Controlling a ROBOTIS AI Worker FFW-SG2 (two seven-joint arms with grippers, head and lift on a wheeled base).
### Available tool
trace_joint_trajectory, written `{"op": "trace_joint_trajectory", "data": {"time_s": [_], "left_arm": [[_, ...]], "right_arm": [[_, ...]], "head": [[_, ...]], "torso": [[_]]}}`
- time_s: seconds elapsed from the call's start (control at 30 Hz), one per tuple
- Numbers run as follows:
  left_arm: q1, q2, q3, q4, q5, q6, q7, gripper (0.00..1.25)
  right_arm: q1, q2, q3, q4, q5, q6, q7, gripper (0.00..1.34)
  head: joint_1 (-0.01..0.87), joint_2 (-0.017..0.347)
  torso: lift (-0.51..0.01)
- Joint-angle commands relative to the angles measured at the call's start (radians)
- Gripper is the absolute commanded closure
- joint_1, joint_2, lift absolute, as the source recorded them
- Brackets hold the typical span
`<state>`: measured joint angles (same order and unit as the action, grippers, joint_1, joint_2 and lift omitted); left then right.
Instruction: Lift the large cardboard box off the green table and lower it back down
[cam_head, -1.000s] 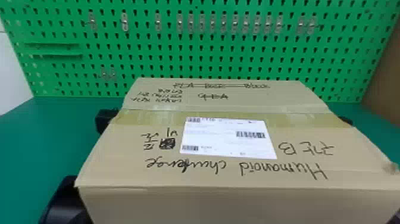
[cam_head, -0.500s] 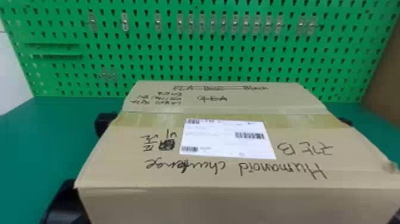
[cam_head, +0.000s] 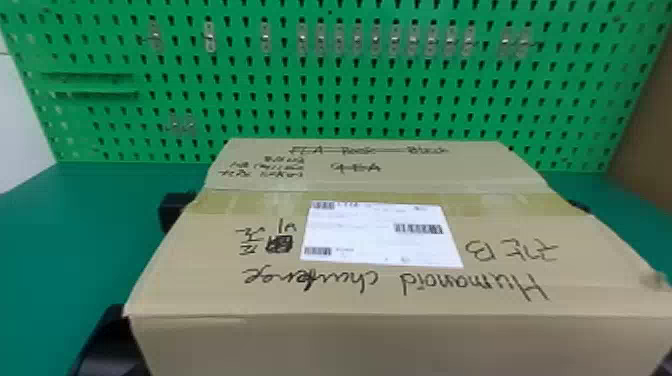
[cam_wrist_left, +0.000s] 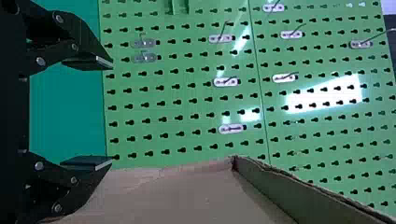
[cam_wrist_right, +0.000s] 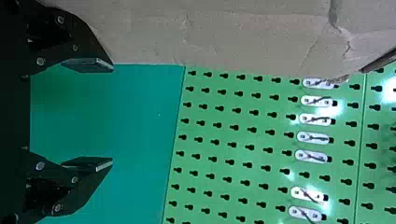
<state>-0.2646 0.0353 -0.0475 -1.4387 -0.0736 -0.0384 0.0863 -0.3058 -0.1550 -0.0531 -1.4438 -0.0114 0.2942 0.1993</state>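
The cardboard box (cam_head: 380, 290), with handwriting and a white label on top, fills the middle and front of the head view; whether its underside touches the green table (cam_head: 35, 240) is hidden. My left gripper (cam_head: 175, 210) is a black shape at the box's left side, and my right gripper (cam_head: 580, 205) peeks out at its right side. In the left wrist view my left gripper (cam_wrist_left: 109, 113) is open with nothing between its fingers, one finger against the cardboard (cam_wrist_left: 177, 198). My right gripper (cam_wrist_right: 112, 115) is open likewise, one finger close to the box's side (cam_wrist_right: 224, 37).
A green pegboard (cam_head: 350, 110) with small metal hooks stands behind the table. A brown panel (cam_head: 645, 130) rises at the far right. Black arm parts (cam_head: 112, 347) flank the box's near left corner.
The far part of the box's top has sunk slightly in the head view, while its near edge has shifted very little. Both arms stay at the box's sides.
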Motion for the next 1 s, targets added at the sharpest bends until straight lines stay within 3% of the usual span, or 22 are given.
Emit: {"op": "trace_joint_trajectory", "data": {"time_s": [0.0,0.73,0.97], "left_arm": [[0.005,0.000,-0.003,0.000,0.002,0.000,0.003,0.51],[0.013,0.000,0.008,0.000,-0.003,0.000,0.004,0.51],[0.015,0.003,0.055,-0.012,-0.025,0.002,-0.033,0.51]], "right_arm": [[0.005,-0.001,0.004,0.000,0.008,-0.001,0.000,0.53],[0.011,-0.005,-0.002,0.011,0.022,-0.006,0.000,0.53],[0.014,-0.021,-0.039,0.011,0.024,-0.007,0.000,0.53]], "head": [[0.508,0.051],[0.508,0.051],[0.508,0.051]], "torso": [[-0.211],[-0.211],[-0.211]]}}
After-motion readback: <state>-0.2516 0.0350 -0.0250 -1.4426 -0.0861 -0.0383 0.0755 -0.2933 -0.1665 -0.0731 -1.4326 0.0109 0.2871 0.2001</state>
